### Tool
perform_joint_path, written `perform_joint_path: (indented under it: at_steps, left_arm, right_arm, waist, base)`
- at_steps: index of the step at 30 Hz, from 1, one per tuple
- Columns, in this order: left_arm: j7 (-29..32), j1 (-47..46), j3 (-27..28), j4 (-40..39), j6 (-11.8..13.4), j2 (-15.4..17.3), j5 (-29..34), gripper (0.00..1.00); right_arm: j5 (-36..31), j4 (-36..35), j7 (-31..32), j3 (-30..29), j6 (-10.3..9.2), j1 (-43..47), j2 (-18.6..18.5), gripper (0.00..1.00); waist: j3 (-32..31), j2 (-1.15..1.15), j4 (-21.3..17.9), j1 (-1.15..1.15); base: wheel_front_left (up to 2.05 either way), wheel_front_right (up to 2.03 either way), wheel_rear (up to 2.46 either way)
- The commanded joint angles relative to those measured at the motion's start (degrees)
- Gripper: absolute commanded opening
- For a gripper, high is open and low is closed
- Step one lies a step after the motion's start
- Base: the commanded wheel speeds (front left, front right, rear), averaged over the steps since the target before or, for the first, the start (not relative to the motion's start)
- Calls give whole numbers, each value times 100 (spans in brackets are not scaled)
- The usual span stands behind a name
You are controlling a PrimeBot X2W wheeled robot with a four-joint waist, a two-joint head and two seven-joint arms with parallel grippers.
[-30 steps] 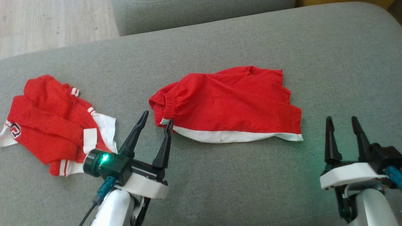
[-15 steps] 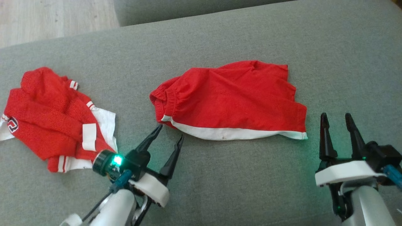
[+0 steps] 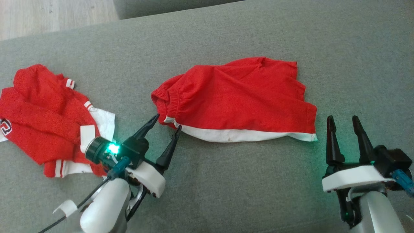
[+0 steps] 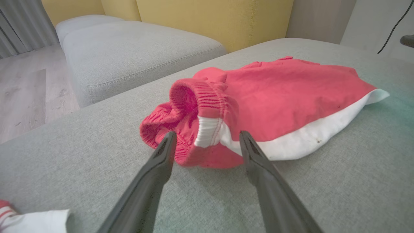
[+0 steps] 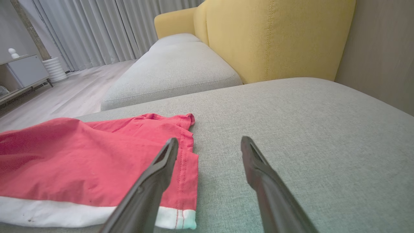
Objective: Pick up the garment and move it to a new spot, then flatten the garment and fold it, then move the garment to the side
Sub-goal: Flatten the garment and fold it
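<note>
Lying mid-cushion, the shorts (image 3: 236, 100) stretch left to right, waistband end toward the left gripper (image 3: 167, 122). That gripper sits right at the waistband, fingers spread, one on each side of the white corner in the left wrist view. Nothing is pinched, and I cannot tell whether the tips touch cloth. The right gripper (image 3: 342, 117) hovers just off the near right hem corner, fingers apart too, empty. There's plenty of bare grey sofa (image 3: 226, 187) in front of the shorts, behind them and off to the right. On the left, a crumpled red-and-white shirt (image 3: 42, 119) lies apart from the shorts, close beside the left arm. The shorts are red, with a white band along the near edge, a bunched elastic waist, loose wrinkles up top and small dark specks on the white.
</note>
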Motion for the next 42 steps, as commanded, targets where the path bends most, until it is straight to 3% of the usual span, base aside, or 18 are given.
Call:
perform_joint_path:
  at_steps: [1, 14, 15, 16, 17, 29, 42]
  left_arm:
    - [-48, -266, 173, -151, 31, 122, -12, 100]
    - [85, -521, -222, -276, -26, 313, -137, 100]
    - [77, -528, -232, -284, -27, 325, -149, 47]
    - [65, -531, -242, -295, -28, 336, -161, 9]
    - [52, -531, -254, -309, -29, 349, -172, 0]
    - [-39, -372, -390, -592, -5, 399, -236, 0]
    - [-42, -359, -450, -693, 54, 416, -292, 0]
  right_arm:
    - [54, -141, -68, 140, -4, -185, -29, 100]
    - [39, 22, -69, 229, -4, -243, -29, 100]
    - [12, 63, -69, 254, -4, -242, -29, 100]
    - [-6, 109, -69, 286, -4, -237, -29, 100]
    - [-14, 165, -69, 323, -4, -231, -29, 100]
    - [-211, 1024, 249, 527, -4, -407, -29, 100]
    - [-309, 1443, 575, 674, -4, -553, -29, 100]
  waist:
    - [8, 0, -3, -1]
    - [78, 0, -89, -1]
    - [82, 0, -94, -1]
    - [85, 0, -97, -1]
    - [86, 0, -99, -1]
    - [76, 0, 20, -1]
    - [72, 0, 85, -1]
  base:
    - [0, 0, 0]
    - [0, 0, 0]
    - [0, 0, 0]
    - [0, 0, 0]
    - [0, 0, 0]
    - [0, 0, 0]
    - [0, 0, 0]
